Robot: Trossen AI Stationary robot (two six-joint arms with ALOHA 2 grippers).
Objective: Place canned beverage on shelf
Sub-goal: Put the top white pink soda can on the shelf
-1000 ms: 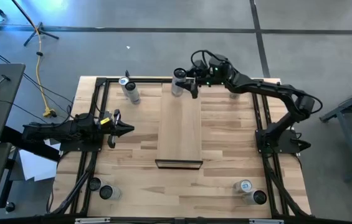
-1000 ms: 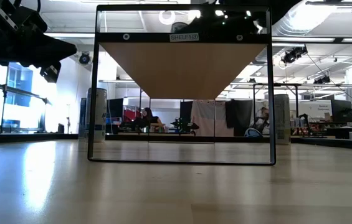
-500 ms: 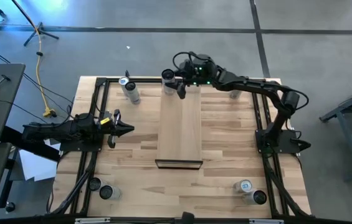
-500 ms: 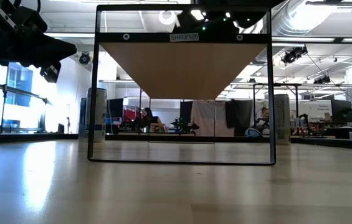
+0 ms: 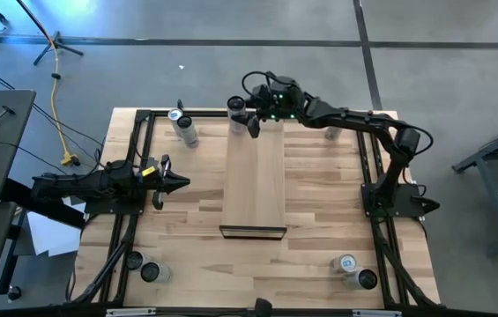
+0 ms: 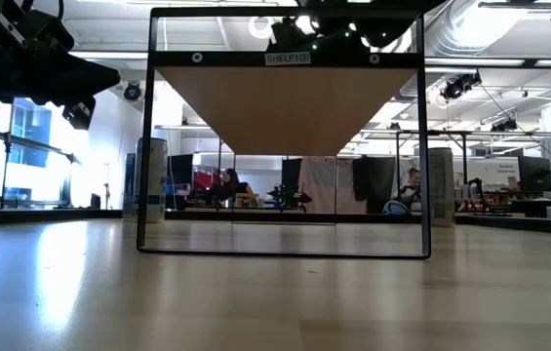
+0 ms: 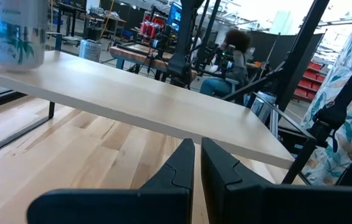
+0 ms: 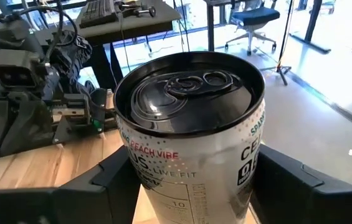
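The right gripper (image 5: 247,118) clamps a can (image 8: 191,134) between its fingers (image 8: 291,186), upright at the shelf's (image 5: 256,180) far end, upper centre of the high view. The left gripper (image 5: 178,182), fingers together and empty, waits at mid-left.

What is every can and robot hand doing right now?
Held can: upright, gripped at the shelf's far end.
Right gripper: jaws shut on the held can.
Left gripper: jaws shut, empty, waiting beside the shelf.
Shelf: bare apart from the held can at its far end.
Far-left can: on the table, not held.
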